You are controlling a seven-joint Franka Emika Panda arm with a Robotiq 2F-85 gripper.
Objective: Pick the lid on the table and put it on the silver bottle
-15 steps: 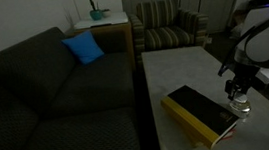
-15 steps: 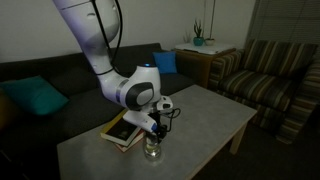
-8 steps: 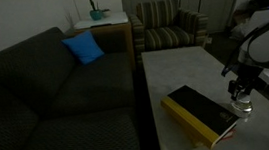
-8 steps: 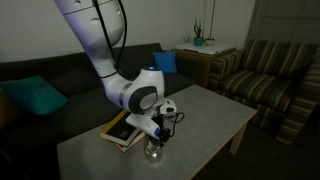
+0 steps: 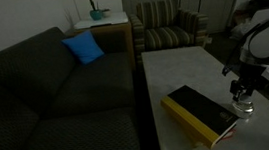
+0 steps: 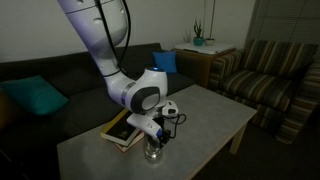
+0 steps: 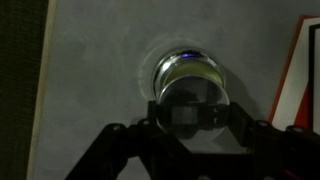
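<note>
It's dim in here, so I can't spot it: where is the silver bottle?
In an exterior view, the silver bottle stands on the table beside the book, directly under the end effector.

Under the matt black pincer [image 7: 192, 115], the silver bottle [image 7: 186, 70] gleams like polished metal. The table [image 7: 90, 90] around it looks smooth, matt and faintly speckled. Beside the pincer lies a slightly sheeny book [image 5: 201, 110], and beyond it a coarse cloth sofa [image 5: 56, 93].
</note>
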